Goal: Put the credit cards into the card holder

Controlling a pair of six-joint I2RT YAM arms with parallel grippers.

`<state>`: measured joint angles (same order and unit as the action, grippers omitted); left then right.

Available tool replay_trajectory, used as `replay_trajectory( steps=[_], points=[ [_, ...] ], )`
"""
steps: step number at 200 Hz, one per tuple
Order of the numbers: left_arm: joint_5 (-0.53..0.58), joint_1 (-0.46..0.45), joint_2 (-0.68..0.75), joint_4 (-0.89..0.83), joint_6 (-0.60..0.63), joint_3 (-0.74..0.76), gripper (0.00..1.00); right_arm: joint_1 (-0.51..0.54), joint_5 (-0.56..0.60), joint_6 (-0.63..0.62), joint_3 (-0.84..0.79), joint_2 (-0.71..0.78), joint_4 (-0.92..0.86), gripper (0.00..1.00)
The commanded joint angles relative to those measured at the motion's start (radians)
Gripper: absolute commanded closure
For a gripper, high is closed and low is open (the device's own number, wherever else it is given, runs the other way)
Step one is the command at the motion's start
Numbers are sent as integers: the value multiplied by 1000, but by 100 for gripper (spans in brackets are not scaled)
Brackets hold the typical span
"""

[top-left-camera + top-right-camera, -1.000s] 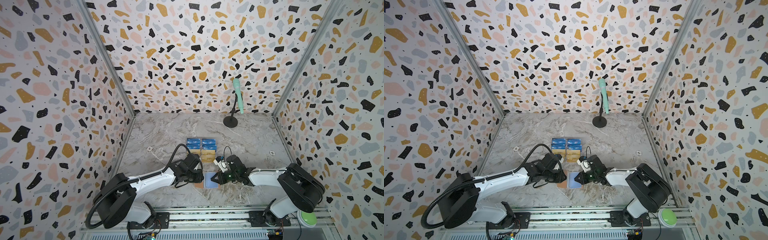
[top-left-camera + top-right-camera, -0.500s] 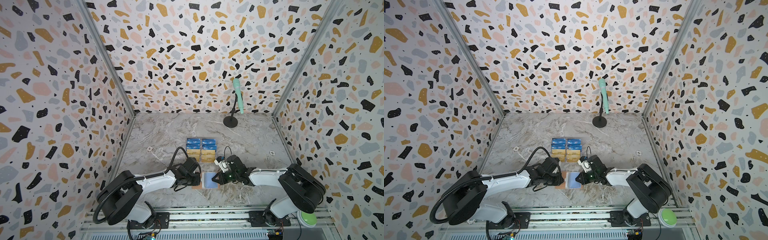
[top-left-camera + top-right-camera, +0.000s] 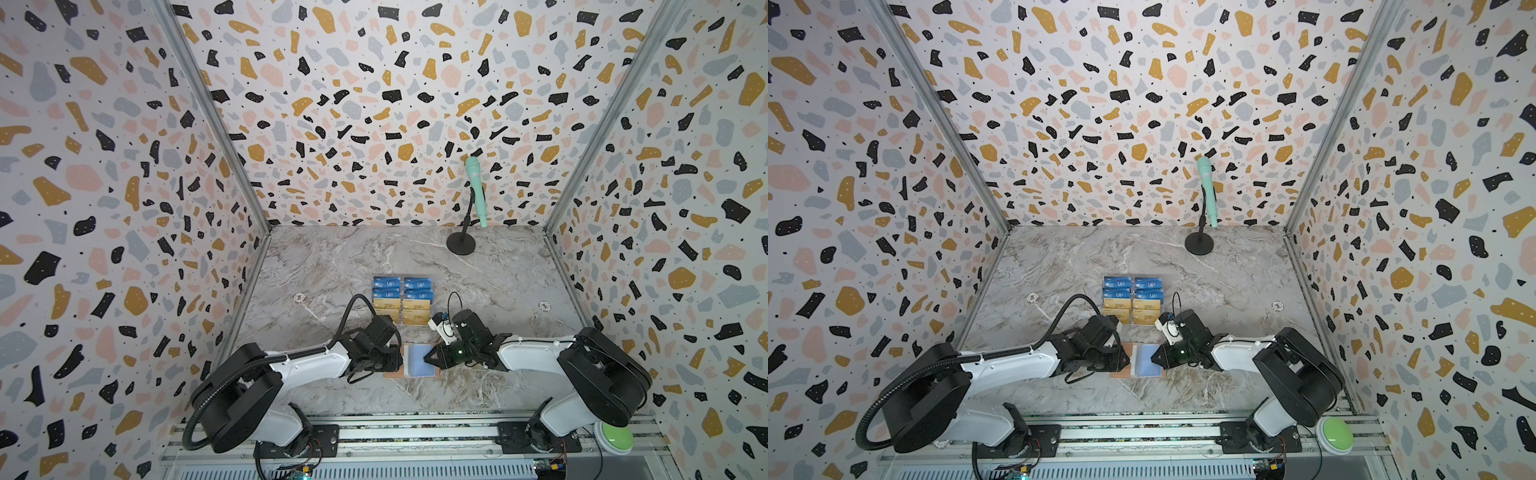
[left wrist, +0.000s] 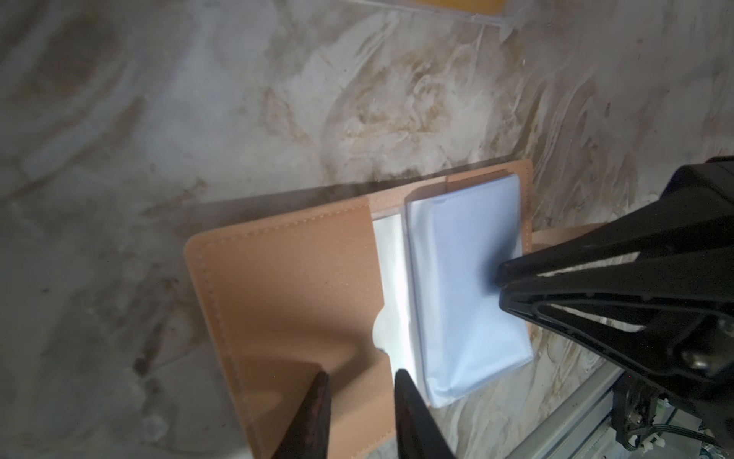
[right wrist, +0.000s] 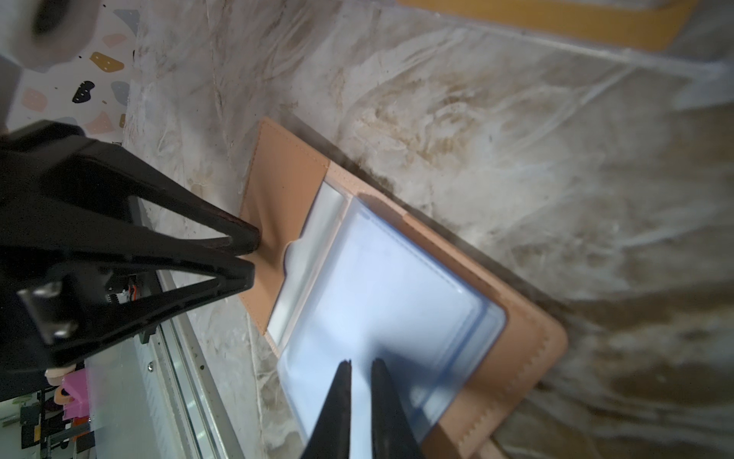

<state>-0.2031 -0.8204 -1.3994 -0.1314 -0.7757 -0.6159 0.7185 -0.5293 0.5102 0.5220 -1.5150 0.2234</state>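
Observation:
The card holder [image 3: 392, 373] lies open and flat near the table's front middle, salmon-pink with clear inner sleeves [image 4: 460, 278] that look pale blue. My left gripper [image 4: 361, 375] stands over its left leather flap [image 5: 286, 175], jaws a little open, nothing between them. My right gripper [image 5: 361, 361] rests its tips on the sleeves [image 5: 381, 302], shut to a thin slit, holding nothing. In both top views the left gripper [image 3: 384, 360] and right gripper [image 3: 428, 358] face each other across the holder [image 3: 1120, 372]. The credit cards [image 3: 402, 301], blue above gold, sit in rows just behind.
A clear tiered stand [image 3: 1132, 309] holds the cards behind the holder. A mint microphone [image 3: 473, 189] on a black stand stands at the back right. A green button [image 3: 617, 432] sits by the front rail [image 3: 415, 436]. Terrazzo walls close in three sides.
My left gripper has come down and forward onto the holder's left flap, and its jaws have parted a little. The right gripper has stayed on the sleeves.

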Motion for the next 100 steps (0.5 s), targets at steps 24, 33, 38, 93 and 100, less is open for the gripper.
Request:
replay_trajectory(
  steps=[24,33,38,93,100],
  points=[
    [-20,-3,54,-34,-20,-103,65,2,8,3,55,33,-59,86],
    [-7,-3,55,-34,-26,-108,64,3,1,9,71,30,-78,86],
    [1,-3,51,-34,-31,-111,64,3,-2,13,79,30,-88,86],
    [38,-3,-19,1,15,-133,64,3,17,-13,131,48,-134,84],
    [39,-3,-29,11,20,-130,64,2,25,-21,136,46,-136,84]
  ],
)
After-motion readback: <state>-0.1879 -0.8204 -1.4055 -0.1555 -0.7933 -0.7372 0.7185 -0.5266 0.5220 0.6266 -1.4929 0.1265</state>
